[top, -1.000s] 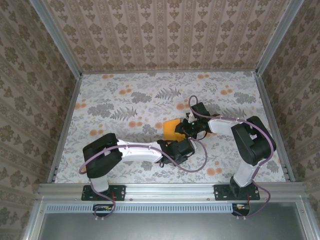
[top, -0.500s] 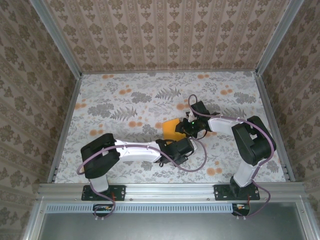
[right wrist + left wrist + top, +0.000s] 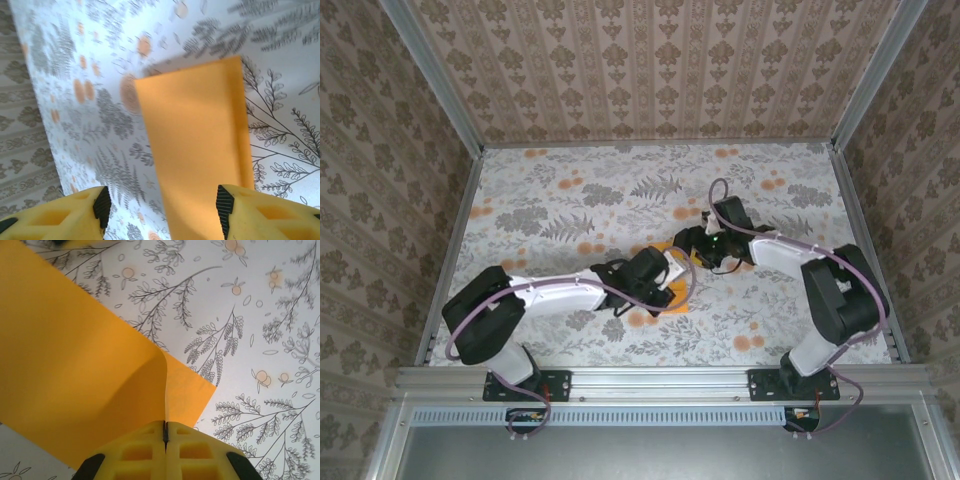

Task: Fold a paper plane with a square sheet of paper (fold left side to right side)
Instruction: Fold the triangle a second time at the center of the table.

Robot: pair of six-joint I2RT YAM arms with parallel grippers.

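Orange square sheet of paper (image 3: 75,365) in clenched left claw (image 3: 165,432); right claw (image 3: 162,206) agape above it.

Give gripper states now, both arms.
Left gripper: shut on the thin bright orange paper sheet.
Right gripper: open, gripping nothing.

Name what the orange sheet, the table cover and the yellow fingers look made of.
Sheet: thin paper, plain matte orange. It bends in a smooth curl and keeps straight, sharp edges.
Cover: probably printed cloth or vinyl. It lies flat and carries a floral print, with no weave visible.
Fingers: likely moulded plastic or rubber, matte yellow, with recessed grid pockets.
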